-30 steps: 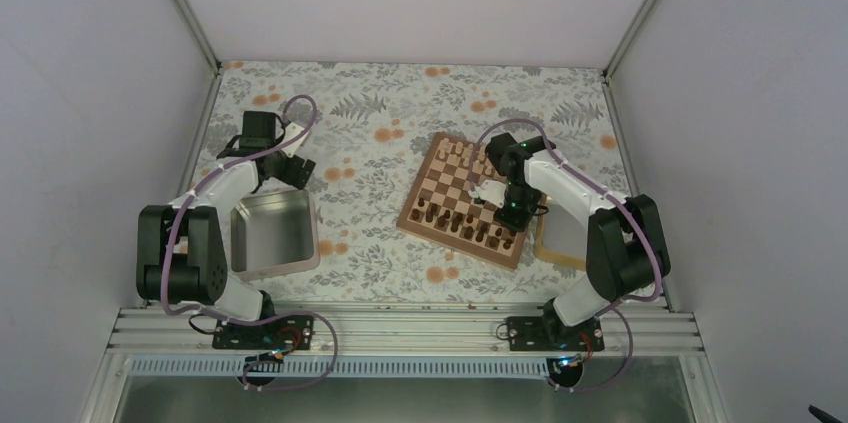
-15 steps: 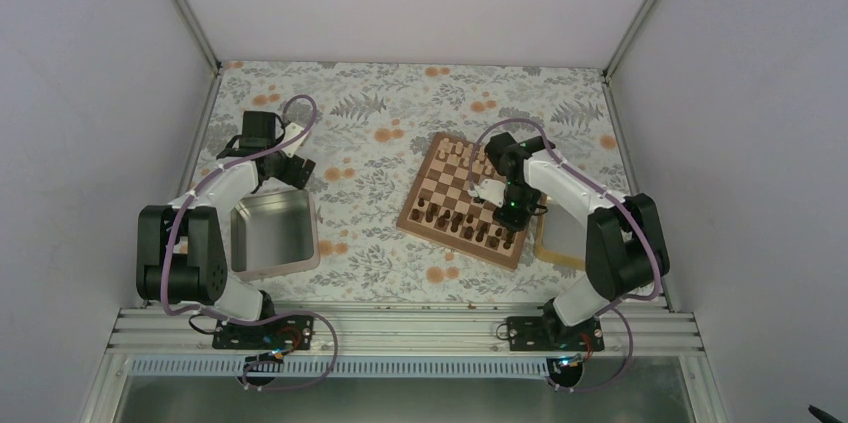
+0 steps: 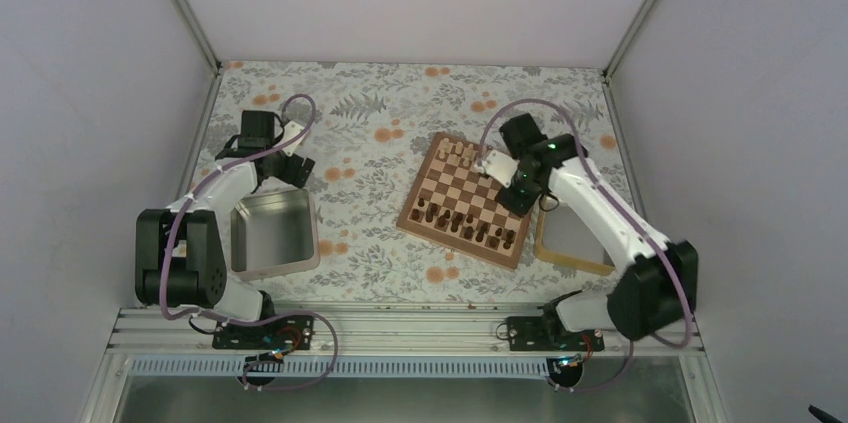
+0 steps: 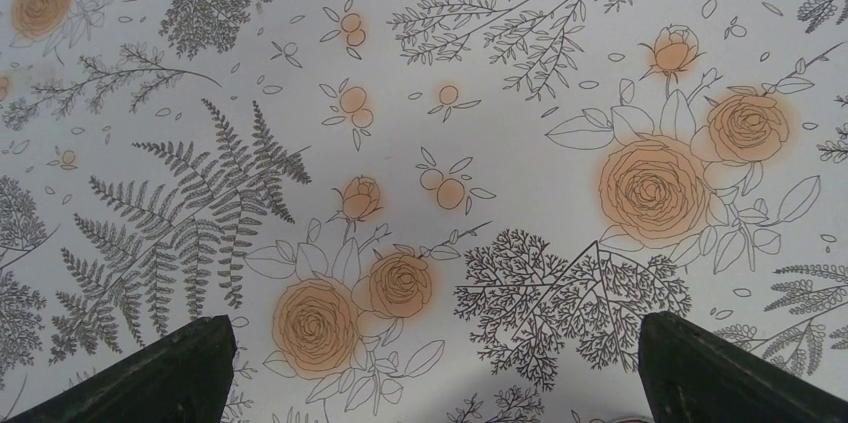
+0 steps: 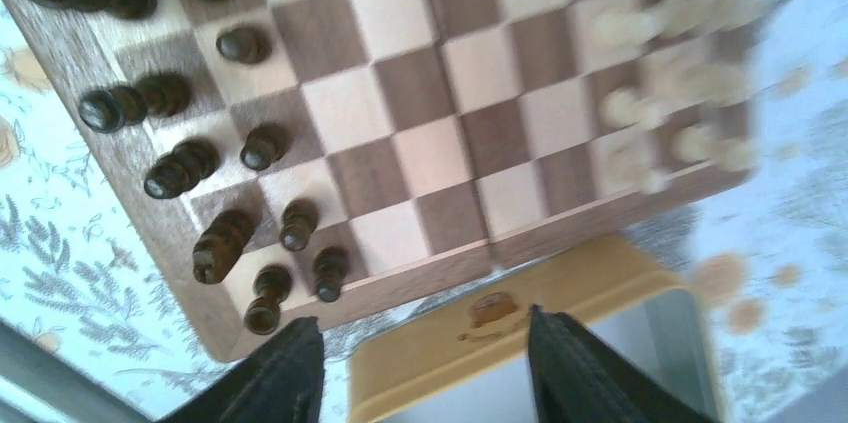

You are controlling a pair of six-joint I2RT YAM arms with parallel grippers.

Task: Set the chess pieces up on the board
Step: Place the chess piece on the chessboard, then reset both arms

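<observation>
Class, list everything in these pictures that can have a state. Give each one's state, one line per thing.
Board, lying flat, turned at an angle.
Dark chess pieces, upright on the board's near rows.
Pale pieces, upright on its far rows.
Left gripper, open, holding nothing.
Right gripper, open, holding nothing.
Tin, open, nothing seen inside.
Tray, beside the board, visible part bare.

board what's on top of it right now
On the board, dark chess pieces line the near edge and pale pieces the far edge, bare squares between. The right arm covers its far right corner from above.
</observation>
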